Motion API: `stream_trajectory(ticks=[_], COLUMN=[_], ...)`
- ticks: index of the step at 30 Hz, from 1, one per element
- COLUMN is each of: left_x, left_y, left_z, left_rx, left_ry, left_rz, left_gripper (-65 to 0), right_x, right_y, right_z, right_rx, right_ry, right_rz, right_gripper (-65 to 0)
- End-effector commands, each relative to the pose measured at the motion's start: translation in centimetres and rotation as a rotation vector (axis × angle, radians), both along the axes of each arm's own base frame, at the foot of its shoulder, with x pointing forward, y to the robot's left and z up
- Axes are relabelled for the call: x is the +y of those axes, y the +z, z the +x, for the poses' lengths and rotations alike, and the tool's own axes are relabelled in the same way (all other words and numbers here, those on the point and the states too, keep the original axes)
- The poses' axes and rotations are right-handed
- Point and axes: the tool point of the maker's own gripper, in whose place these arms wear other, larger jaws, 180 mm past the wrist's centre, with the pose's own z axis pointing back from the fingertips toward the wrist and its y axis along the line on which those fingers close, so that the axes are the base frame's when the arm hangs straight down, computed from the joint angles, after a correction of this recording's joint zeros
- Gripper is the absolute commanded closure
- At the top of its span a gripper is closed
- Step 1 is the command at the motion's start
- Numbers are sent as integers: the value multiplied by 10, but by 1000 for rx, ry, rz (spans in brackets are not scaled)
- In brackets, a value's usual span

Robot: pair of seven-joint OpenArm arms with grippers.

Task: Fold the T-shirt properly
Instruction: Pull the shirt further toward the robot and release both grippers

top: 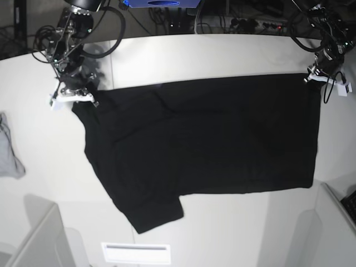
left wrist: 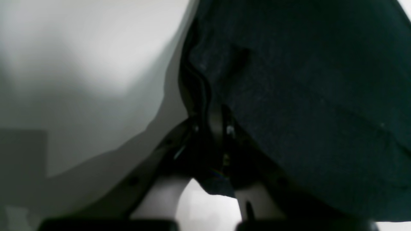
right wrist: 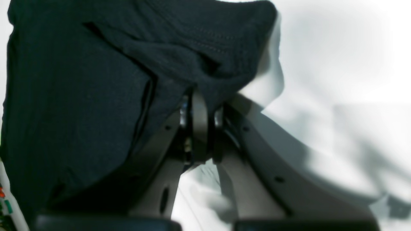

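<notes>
Matt black knit cloth T-shirt (top: 211,139) on a smooth white table (top: 222,55).

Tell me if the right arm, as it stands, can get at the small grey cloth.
Probably not yet: the right gripper is shut on the T-shirt corner. The grey cloth lies apart nearby, unobstructed.

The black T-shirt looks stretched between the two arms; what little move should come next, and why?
Probably draw the T-shirt a little farther back, to lay it straight. The left pincer and right pincer each pinch a far corner of the T-shirt, which lies spread on the white table, already folded in half lengthwise.
</notes>
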Motion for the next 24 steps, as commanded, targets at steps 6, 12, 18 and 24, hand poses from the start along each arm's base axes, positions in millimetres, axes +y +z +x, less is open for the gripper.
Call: stream_trajectory(ticks=[6, 12, 18, 24], left_x=[9, 9, 8, 8], left_y=[-1, -1, 13, 12], left_z=[-19, -35, -45, -53], left_rx=[51, 81, 87, 104], left_ry=[-2, -14, -49, -54], left_rz=[34, 53, 104, 108], left_gripper=[0, 0, 0, 0], right_x=[-5, -1, -2, -2], right_y=[14, 12, 12, 2], right_z=[-15, -39, -57, -81], right_rx=[-31, -23, 0, 54], right_ry=[-15, -34, -31, -32], right_rz=[-14, 58, 47, 46], right_gripper=[0, 0, 0, 0])
